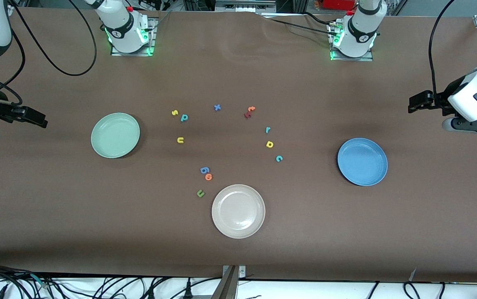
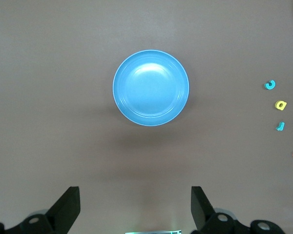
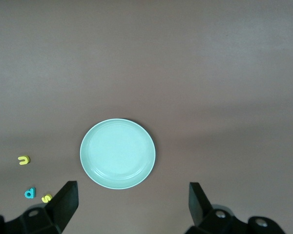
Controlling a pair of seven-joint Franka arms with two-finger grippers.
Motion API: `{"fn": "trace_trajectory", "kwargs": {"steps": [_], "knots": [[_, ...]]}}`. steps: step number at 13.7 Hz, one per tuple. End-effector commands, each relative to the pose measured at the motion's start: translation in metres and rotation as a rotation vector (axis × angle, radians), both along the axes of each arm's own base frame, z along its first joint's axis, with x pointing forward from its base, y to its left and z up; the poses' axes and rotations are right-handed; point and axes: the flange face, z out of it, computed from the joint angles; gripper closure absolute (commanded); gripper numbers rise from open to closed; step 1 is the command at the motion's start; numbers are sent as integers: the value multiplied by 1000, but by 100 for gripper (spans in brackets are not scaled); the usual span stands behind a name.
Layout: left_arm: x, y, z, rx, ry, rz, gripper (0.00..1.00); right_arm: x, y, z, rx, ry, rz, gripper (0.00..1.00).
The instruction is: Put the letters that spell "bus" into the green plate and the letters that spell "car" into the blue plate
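The empty green plate (image 1: 115, 135) (image 3: 117, 153) lies toward the right arm's end. Beside it are the yellow s (image 1: 175, 112) (image 3: 47, 198), teal p (image 1: 184, 118) (image 3: 30, 193) and yellow u (image 1: 180, 140) (image 3: 23, 160). The empty blue plate (image 1: 362, 161) (image 2: 151, 87) lies toward the left arm's end, with the teal r (image 1: 267, 130) (image 2: 280, 126), yellow a (image 1: 269, 144) (image 2: 281, 105) and teal c (image 1: 279, 158) (image 2: 270, 85) beside it. My left gripper (image 1: 421, 101) (image 2: 135, 202) hangs open and empty over bare table at its end. My right gripper (image 1: 35, 117) (image 3: 132, 200) does the same at the right arm's end.
A beige-white plate (image 1: 238, 211) sits nearest the front camera, mid-table. A blue 6 (image 1: 204, 170), an orange letter (image 1: 208, 177) and a green u (image 1: 200, 193) lie by it. A blue x (image 1: 217, 107) and orange and dark red letters (image 1: 249, 111) lie toward the bases.
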Motion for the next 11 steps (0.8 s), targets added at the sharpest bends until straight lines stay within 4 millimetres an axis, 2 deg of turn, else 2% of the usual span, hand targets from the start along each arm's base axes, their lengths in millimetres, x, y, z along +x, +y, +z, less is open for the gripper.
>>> {"fn": "trace_trajectory", "kwargs": {"steps": [1, 11], "knots": [[4, -1, 5, -16, -11, 6, 0, 1, 0, 4, 18, 3, -8, 0], [4, -1, 5, -16, -11, 8, 0, -2, 7, 4, 17, 30, -1, 0]]}}
